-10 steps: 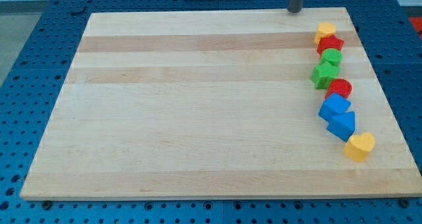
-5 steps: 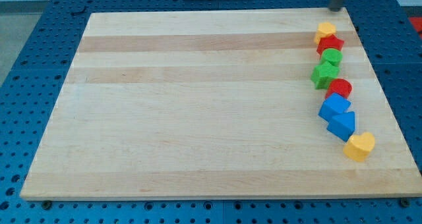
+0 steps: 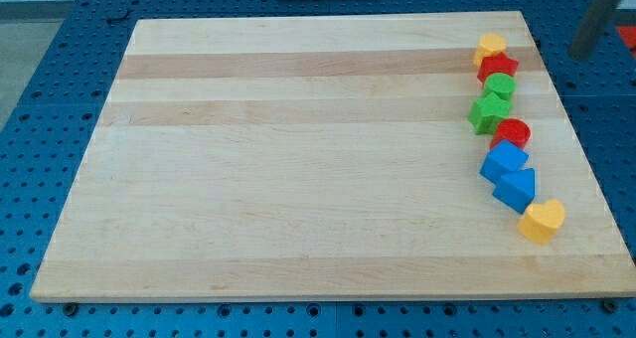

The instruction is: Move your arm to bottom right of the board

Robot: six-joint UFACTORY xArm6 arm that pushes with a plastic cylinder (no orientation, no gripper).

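My tip (image 3: 580,56) is off the wooden board (image 3: 298,159), just past the board's right edge near its top right corner. It hangs over the blue table with holes (image 3: 606,109). The rod looks blurry, so I cannot say for sure where its very end is. There is no hand on this arm, only the rod, and it holds nothing and touches no block.

All the blocks sit in a wiggly line down the right side of the board. My tip is to the right of the top of that line, well apart from it.

At the top of the line is a small yellow block (image 3: 489,47). Touching it from below is a red block (image 3: 498,68). Next comes a round green block (image 3: 501,85), and then a bigger green block (image 3: 488,111) touching it. Below that is a round red block (image 3: 513,133). Then come two blue blocks, the upper blue block (image 3: 504,160) and the lower blue block (image 3: 516,188), pressed together. Last is a yellow heart block (image 3: 542,220), the lowest one.

The bottom right corner of the board is below the yellow heart block, far from my tip.
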